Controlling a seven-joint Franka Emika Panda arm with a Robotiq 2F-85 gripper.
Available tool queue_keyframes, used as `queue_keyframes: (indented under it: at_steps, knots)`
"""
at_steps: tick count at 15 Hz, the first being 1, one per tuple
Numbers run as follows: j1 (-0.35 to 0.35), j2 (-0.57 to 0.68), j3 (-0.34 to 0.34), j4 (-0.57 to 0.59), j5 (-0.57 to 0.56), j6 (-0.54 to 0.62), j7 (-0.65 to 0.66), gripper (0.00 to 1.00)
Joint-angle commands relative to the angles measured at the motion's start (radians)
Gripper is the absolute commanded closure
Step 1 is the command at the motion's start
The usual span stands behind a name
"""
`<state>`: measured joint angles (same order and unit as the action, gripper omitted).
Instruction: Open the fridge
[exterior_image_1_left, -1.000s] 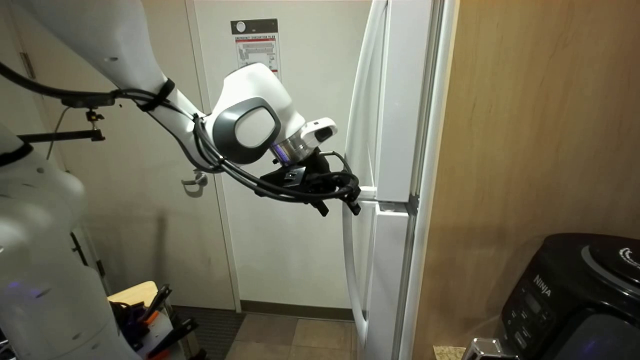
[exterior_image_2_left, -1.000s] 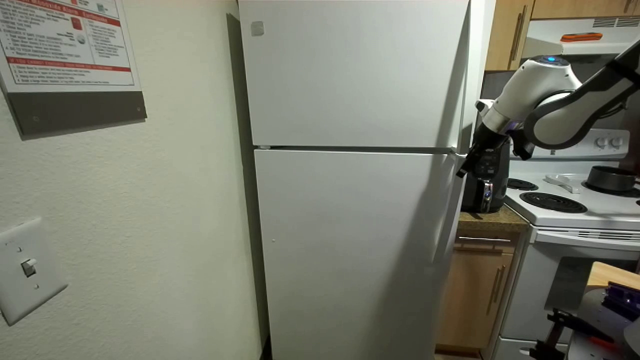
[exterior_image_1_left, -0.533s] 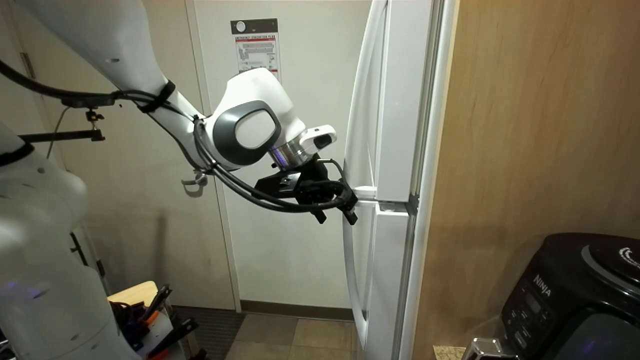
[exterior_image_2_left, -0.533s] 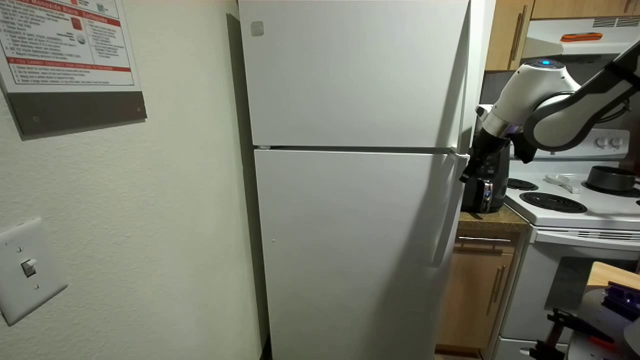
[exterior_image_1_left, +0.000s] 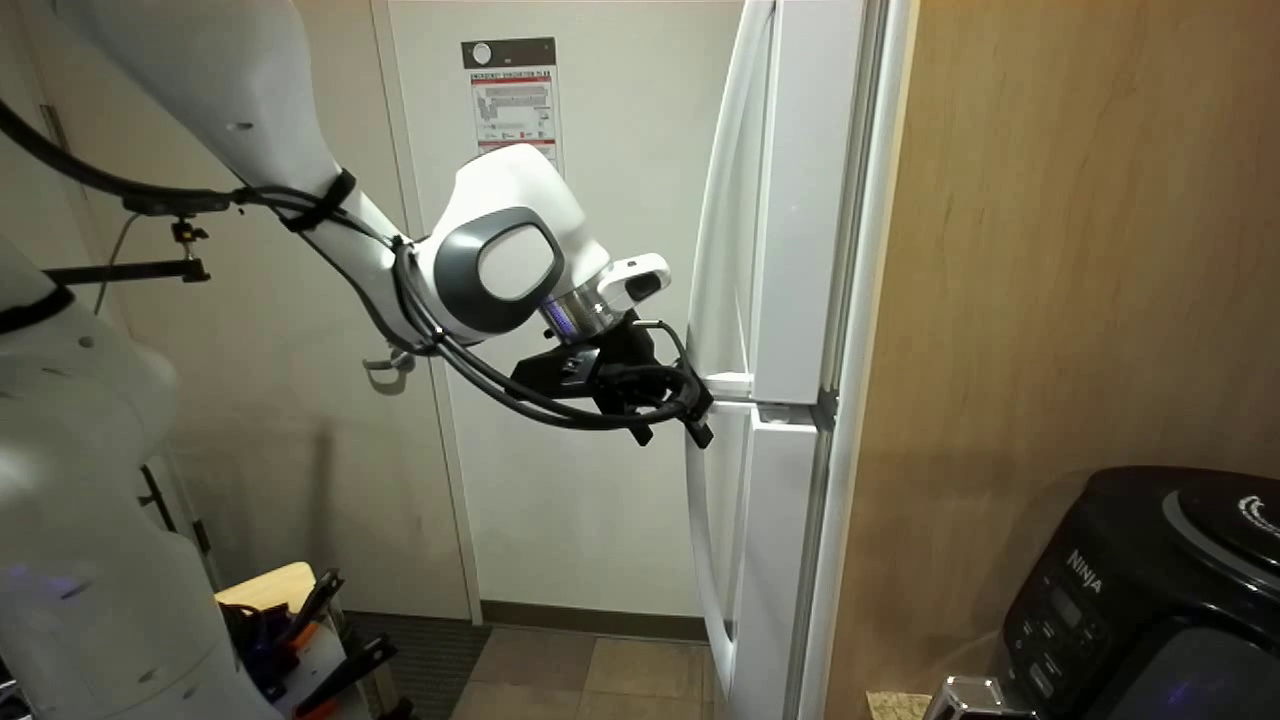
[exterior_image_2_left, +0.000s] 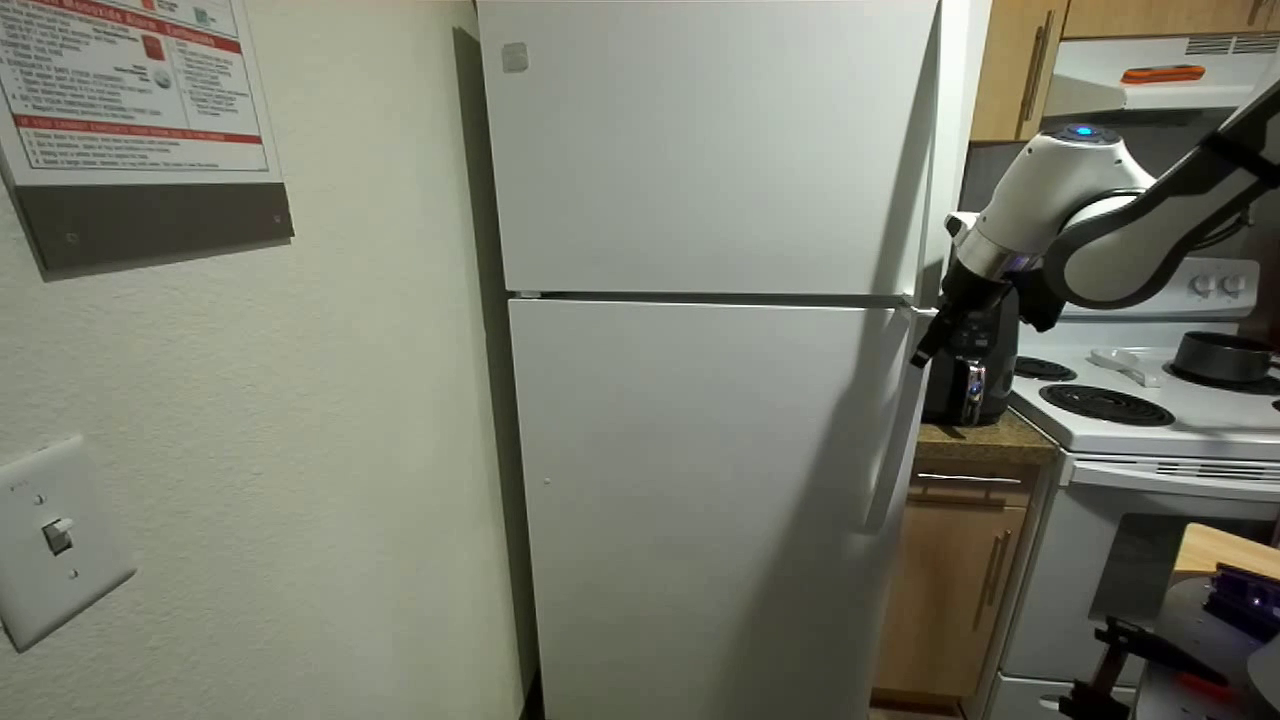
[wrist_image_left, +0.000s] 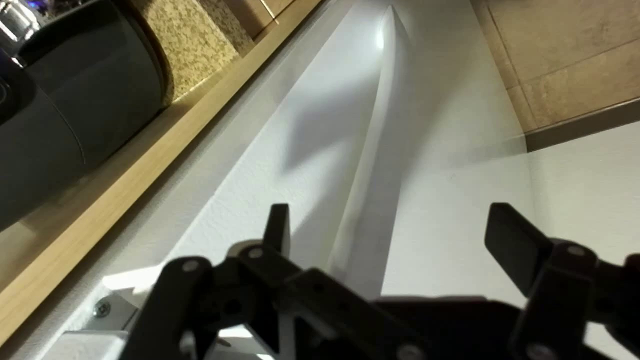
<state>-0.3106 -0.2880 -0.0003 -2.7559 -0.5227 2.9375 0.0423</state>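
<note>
The glossy white fridge (exterior_image_2_left: 700, 450) is shut, both doors flush in their frame. It also shows edge-on in an exterior view (exterior_image_1_left: 785, 520). The lower door's long curved white handle (exterior_image_1_left: 706, 570) runs down its side; it also shows in the wrist view (wrist_image_left: 372, 135). My black gripper (exterior_image_1_left: 673, 437) is open and empty at the handle's top end, just below the gap between the doors. In the wrist view the handle lies between the spread fingers (wrist_image_left: 390, 220), closer to the left finger. I cannot tell whether the fingertips reach around it or touch it.
A wooden panel (exterior_image_1_left: 1050, 250) stands beside the fridge. A black Ninja appliance (exterior_image_1_left: 1130, 600) sits on the counter (exterior_image_2_left: 985, 440) near the stove (exterior_image_2_left: 1150, 380). A wall with a light switch (exterior_image_2_left: 70, 540) is at the fridge's far side. A room door with a lever handle (exterior_image_1_left: 390, 362) stands behind the arm.
My gripper has moved a little down and slightly back from the fridge over the last second, then only slightly in the last half second. It stays open. The fridge has not moved.
</note>
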Motion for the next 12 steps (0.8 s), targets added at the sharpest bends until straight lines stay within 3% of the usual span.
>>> queue_keyframes:
  at_steps: [1,8,12]
  knots:
    - [-0.059,0.036,0.048,0.019,-0.079,0.065,0.066,0.00]
    - [-0.142,0.058,0.116,0.039,-0.181,0.109,0.155,0.00]
    - [-0.232,0.043,0.148,0.028,-0.336,0.199,0.158,0.00]
